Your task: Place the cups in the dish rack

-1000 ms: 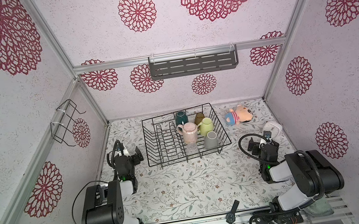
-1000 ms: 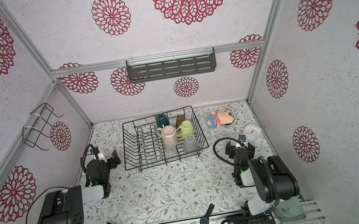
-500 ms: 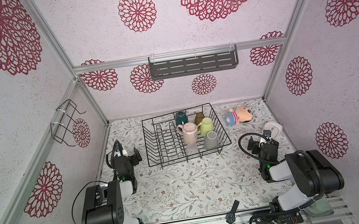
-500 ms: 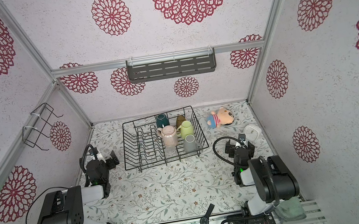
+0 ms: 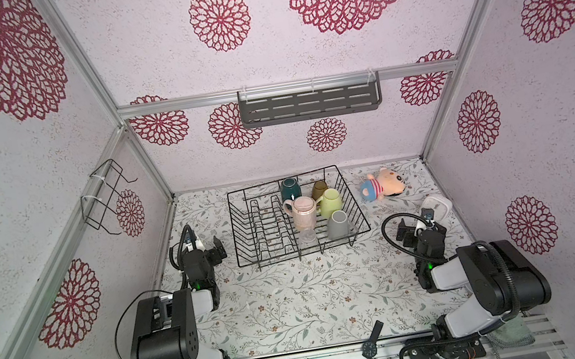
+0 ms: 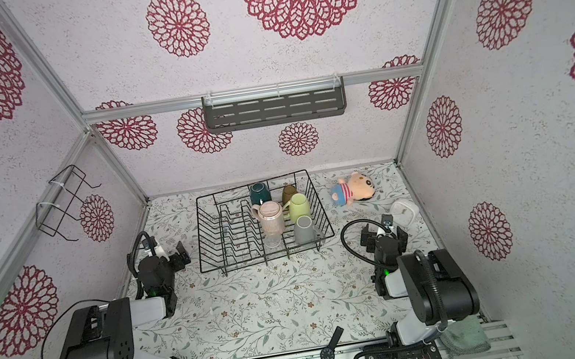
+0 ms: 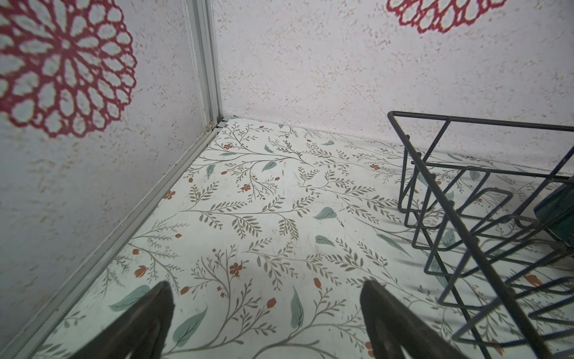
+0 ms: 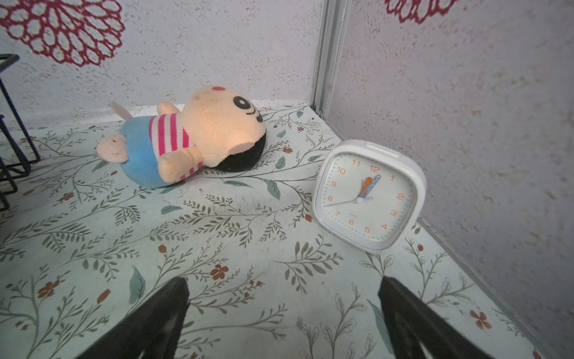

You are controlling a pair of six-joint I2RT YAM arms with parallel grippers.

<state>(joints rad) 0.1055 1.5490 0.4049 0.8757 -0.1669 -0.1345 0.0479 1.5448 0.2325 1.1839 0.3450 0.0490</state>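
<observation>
Both top views show the dish rack (image 5: 297, 217) just below the centre of the frame, standing on the bench (image 5: 295, 295) near the back wall. All six cups sit in its right half: the dark teal mug (image 5: 290, 189) and amber glass tumbler (image 5: 319, 190) at the far side, the tall pearly pink mug (image 5: 304, 212) and pale yellow-green mug (image 5: 331, 203) in the middle, the clear glass (image 5: 308, 238) and grey cup (image 5: 338, 224) at the near side. The rack's left half holds only its upright divider loops.

A pale covering printed with leafy sprigs and small red flowers lies over the bench. Pinkish speckled walls with large crimson rosettes enclose it, joined by aluminium rails. A grey slotted shelf (image 5: 309, 105) hangs on the back wall and a small black wire bracket (image 5: 105, 198) on the left wall. Right of the rack lies a plush doll (image 5: 383, 185), and nearer the right wall a white square clock (image 8: 369, 195). A wristwatch (image 5: 372, 341) lies at the bench's front edge.

The left gripper (image 7: 267, 298) hovers low by the rack's left side, fingers spread wide and empty; the right gripper (image 8: 284, 295) likewise, wide apart with nothing between.

Only the right wrist view shows the clock's face and the doll's striped shirt clearly; only the left wrist view shows the bare back-left corner and the rack's wires close up. Neither wrist view shows the cups together.
</observation>
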